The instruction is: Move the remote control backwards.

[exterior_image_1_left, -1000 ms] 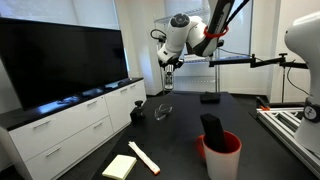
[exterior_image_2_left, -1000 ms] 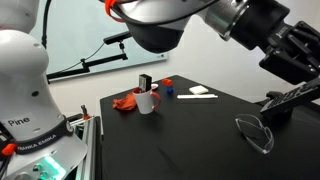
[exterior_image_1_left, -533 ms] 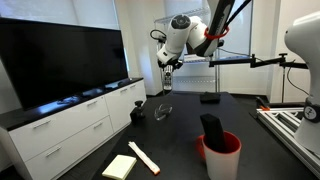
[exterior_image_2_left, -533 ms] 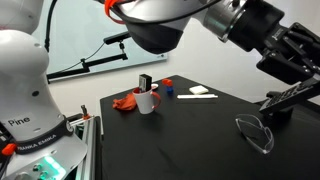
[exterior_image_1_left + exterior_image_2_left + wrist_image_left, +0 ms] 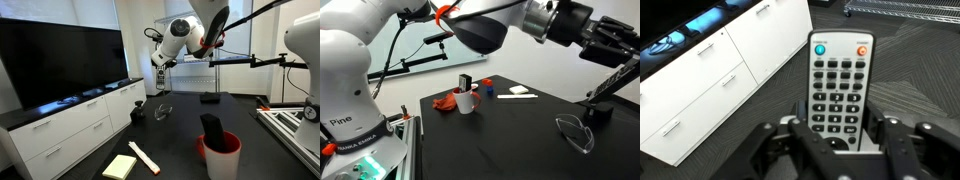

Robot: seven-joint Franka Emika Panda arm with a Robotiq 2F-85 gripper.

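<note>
One remote control [image 5: 838, 90], grey-faced with rows of dark buttons and a blue and a red button at its top, is clamped between the fingers [image 5: 886, 130] of the gripper [image 5: 836, 135], which press on its two long edges near its lower end. In an exterior view the gripper [image 5: 160, 62] hangs well above the level of the black table [image 5: 185, 128], by the table's far end. On the table lie clear safety glasses [image 5: 575, 133], a white cup [image 5: 222, 156] at its near end and a yellow notepad [image 5: 120, 166] at its near corner.
</note>
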